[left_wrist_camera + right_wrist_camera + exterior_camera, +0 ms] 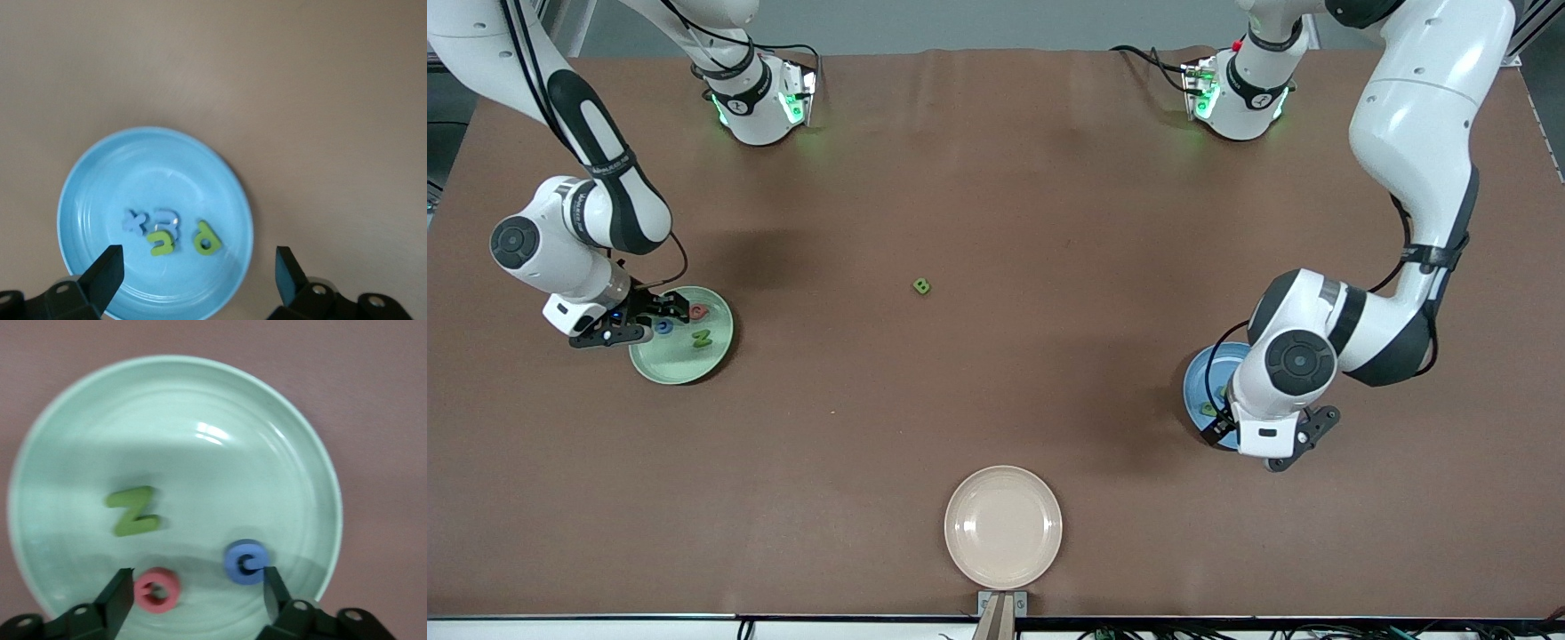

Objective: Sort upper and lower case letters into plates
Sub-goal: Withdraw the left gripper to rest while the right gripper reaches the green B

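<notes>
The pale green plate (713, 356) lies toward the right arm's end of the table. It holds a green Z (133, 511), a pink-red letter (157, 589) and a blue letter (246, 562). My right gripper (197, 593) hangs open low over this plate, its fingers either side of the pink-red and blue letters. The bright blue plate (1200, 378), toward the left arm's end, holds two blue letters (135, 222) and two green letters (207, 238). My left gripper (198, 275) is open above it, holding nothing. One green letter (921, 285) lies alone on the table's middle.
A beige plate (1003, 526) with nothing in it sits at the table edge nearest the front camera. The left arm's wrist (1285, 373) covers much of the blue plate in the front view. Brown tabletop (996, 178) stretches between the plates.
</notes>
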